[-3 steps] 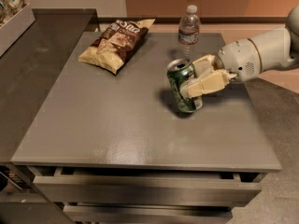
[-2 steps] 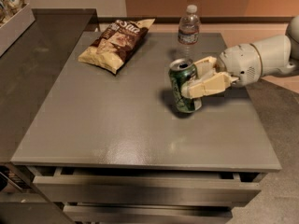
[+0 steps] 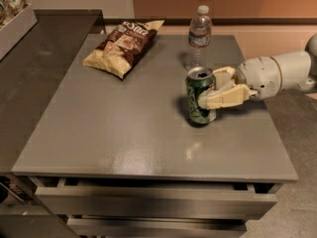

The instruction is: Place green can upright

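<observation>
The green can [image 3: 196, 103] stands upright on the grey table [image 3: 124, 133], right of centre, with its silver top and pull tab facing up. My gripper [image 3: 212, 87] reaches in from the right on a white arm. Its cream fingers [image 3: 225, 97] sit on either side of the can's right half, opening to let it go. The can's base rests on the table top.
A clear water bottle [image 3: 199, 33] stands just behind the can. A chip bag [image 3: 124, 46] lies at the back left. A dark counter [image 3: 34, 78] adjoins the table on the left, with a tray [image 3: 15, 26] at its far corner. Drawers [image 3: 148, 202] sit below the table's front edge.
The can was tilted in my gripper; now it stands upright on the table. The gripper has shifted slightly with it.
</observation>
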Motion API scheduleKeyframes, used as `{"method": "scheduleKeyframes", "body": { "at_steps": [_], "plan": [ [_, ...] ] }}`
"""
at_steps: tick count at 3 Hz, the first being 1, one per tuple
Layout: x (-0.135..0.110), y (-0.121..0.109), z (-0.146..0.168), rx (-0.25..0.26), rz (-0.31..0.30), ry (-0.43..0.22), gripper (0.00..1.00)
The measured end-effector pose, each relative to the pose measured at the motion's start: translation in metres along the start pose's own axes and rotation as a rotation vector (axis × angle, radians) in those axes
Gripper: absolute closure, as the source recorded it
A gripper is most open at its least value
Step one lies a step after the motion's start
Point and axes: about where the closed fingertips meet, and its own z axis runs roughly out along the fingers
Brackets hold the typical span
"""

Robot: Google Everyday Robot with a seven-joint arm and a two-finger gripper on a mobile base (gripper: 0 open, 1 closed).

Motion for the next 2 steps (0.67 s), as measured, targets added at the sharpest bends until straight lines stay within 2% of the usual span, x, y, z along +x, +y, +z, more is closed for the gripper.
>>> {"method": "scheduleKeyframes", "body": {
  "at_steps": [2],
  "plan": [
    [0.0119, -0.0008, -0.0101, 0.013, -0.021, -0.075, 0.12]
  ]
}}
